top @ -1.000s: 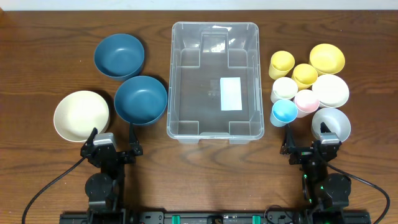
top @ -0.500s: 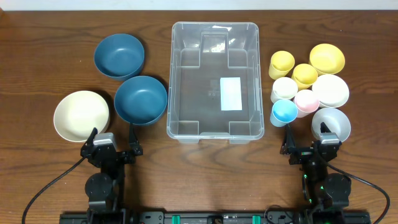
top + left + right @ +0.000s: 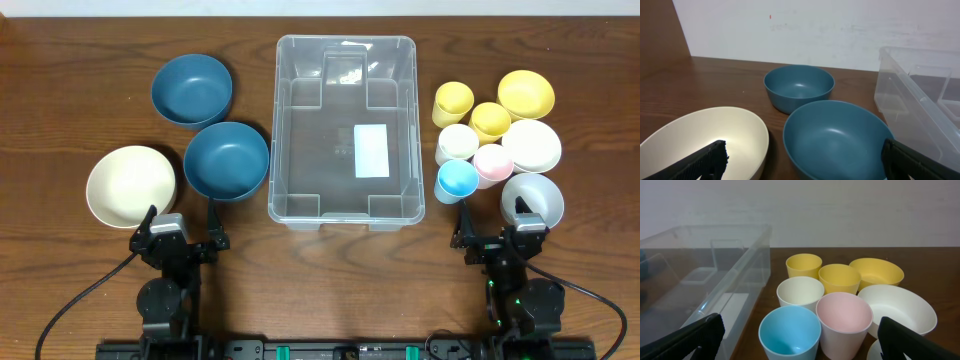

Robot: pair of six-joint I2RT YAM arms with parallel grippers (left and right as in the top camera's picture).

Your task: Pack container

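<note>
So, overhead: container [image 3: 315, 150] sits mid-table, long side running away from the arms, white label [image 3: 372, 150] on its base, right of ctr. To its left: far blue bowl [image 3: 191, 89], near blue bowl [image 3: 226, 160] just beside the container's left wall, and cream bowl [image 3: 131, 186] further left. To its right, packed close: left yellow cup [image 3: 452, 102], right yellow cup [image 3: 490, 121], yellow bowl [image 3: 526, 93], white cup [image 3: 457, 143], pink cup [image 3: 493, 162], white bowl [image 3: 531, 145], light-blue cup [image 3: 458, 180], grey bowl [image 3: 533, 198]. Left gripper [image 3: 182, 213] and right gripper [image 3: 492, 213] are both at the near edge.

Left wrist: left fingers [image 3: 705, 160] are spread to both bottom corners, jaws wide, gripping nothing. Cream bowl is low left, near blue bowl at ctr, far blue bowl behind it, container corner at right.

Right wrist: right fingers [image 3: 700, 332] are likewise spread wide, nothing betw. them. Container fills the left. Cups are clustered at ctr with light-blue and pink nearest; yellow and white bowls at right.
</note>
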